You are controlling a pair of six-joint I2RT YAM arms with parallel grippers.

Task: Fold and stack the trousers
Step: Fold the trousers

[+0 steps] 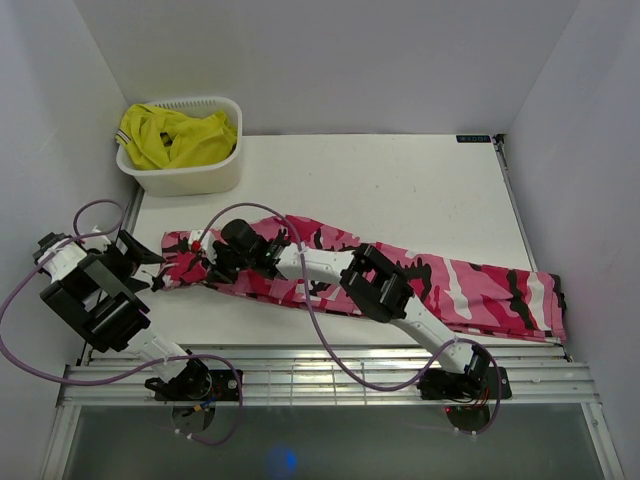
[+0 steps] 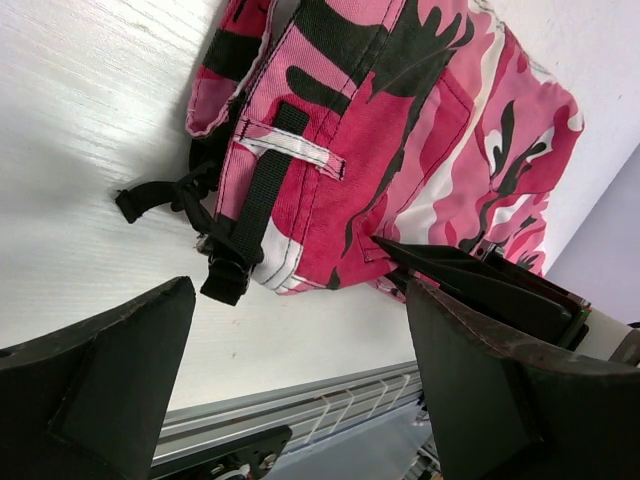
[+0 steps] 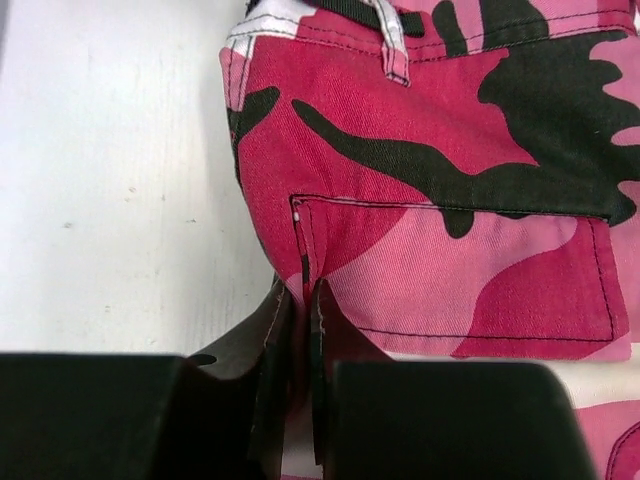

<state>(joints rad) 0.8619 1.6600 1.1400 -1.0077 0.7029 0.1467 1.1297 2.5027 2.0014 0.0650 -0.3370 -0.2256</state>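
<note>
1. The trousers [image 1: 470,290] lie stretched out on the white counter [image 1: 380,180], waist end to the left.
2. Step in hand: gripping the waist end. The right pincer [image 3: 300,320] pinches fabric by the pocket, and the left pincer [image 2: 300,335] hangs spread just beside the waistband.
3. Next, probably: the left pincer closes on the waistband, ready for the fold.
4. White walls enclose the counter. A basket [image 1: 228,108] of yellow cloth [image 1: 175,138] stands far left.

trousers [image 1: 480,290] mid-section hidden under right arm [image 1: 385,285] — both wrist views crop them at the top edge.
</note>
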